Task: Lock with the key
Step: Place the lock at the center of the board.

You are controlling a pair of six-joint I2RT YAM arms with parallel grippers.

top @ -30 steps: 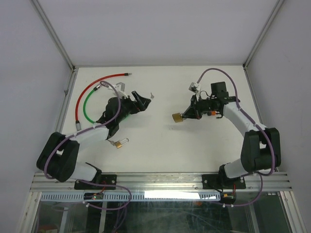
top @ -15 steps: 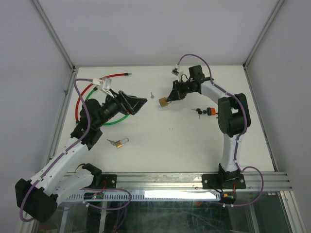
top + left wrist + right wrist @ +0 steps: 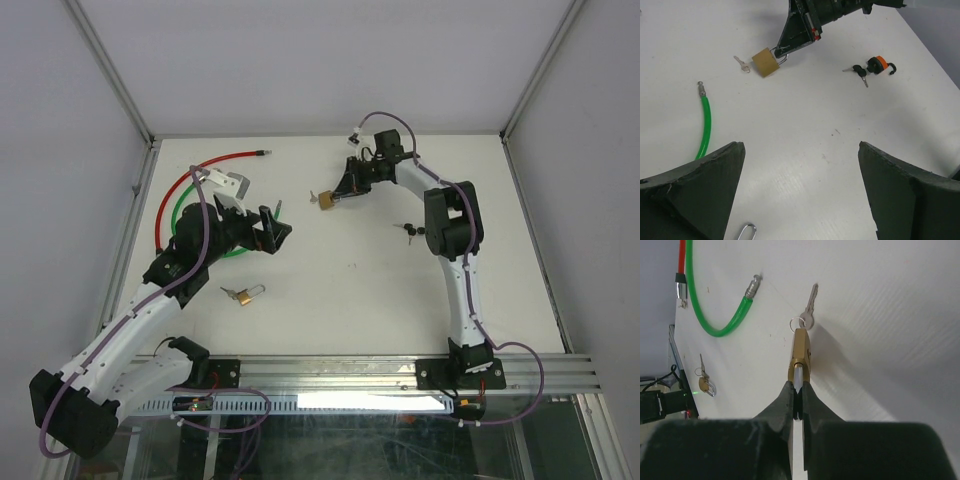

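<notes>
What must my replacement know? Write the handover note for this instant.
Left gripper: fingers open, empty, above the table.
Right gripper: shut on the padlock, held by its shackle at the far side.
Key: loose on the table at the padlock's base, not inserted.
Done: padlock gripped.
Left: set the padlock down beside the key, let go.

A rectangular brass padlock [image 3: 765, 62] was held by its silver shackle, which was pinched between the closed fingers of the right hand [image 3: 799, 391]. Its body was pointed away from the hand, low over the white counter [image 3: 805, 125]. A small silver key [image 3: 810, 307] on a ring was laid flat just beside the padlock's far end, not inserted.
</notes>
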